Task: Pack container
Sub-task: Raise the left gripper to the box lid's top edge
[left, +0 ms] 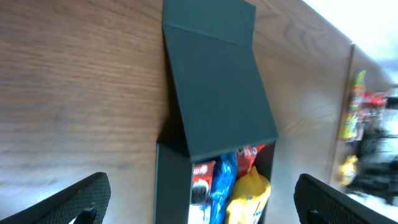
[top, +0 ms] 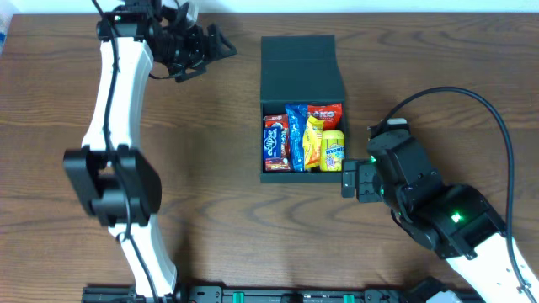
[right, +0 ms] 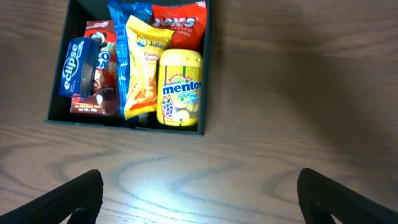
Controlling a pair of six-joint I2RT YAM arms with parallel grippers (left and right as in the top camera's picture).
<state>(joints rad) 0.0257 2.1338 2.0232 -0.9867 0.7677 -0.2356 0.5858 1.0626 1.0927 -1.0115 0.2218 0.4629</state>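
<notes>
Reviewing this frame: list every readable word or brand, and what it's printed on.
"eclipse": blue gum pack
"mentos": yellow tub
"Julie", "Peanu": yellow packet, lettering cut off at the edge
Unreadable: red packet, dark red packet, blue packet; print hidden or blurred

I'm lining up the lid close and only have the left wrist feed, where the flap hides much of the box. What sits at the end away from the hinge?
Observer: A yellow Mentos bottle lies in the container, in the corner nearest the right arm.
Operator: Is that arm in my way?
Observer: The right end effector is open and sits just short of the container's front wall, not touching it.
</notes>
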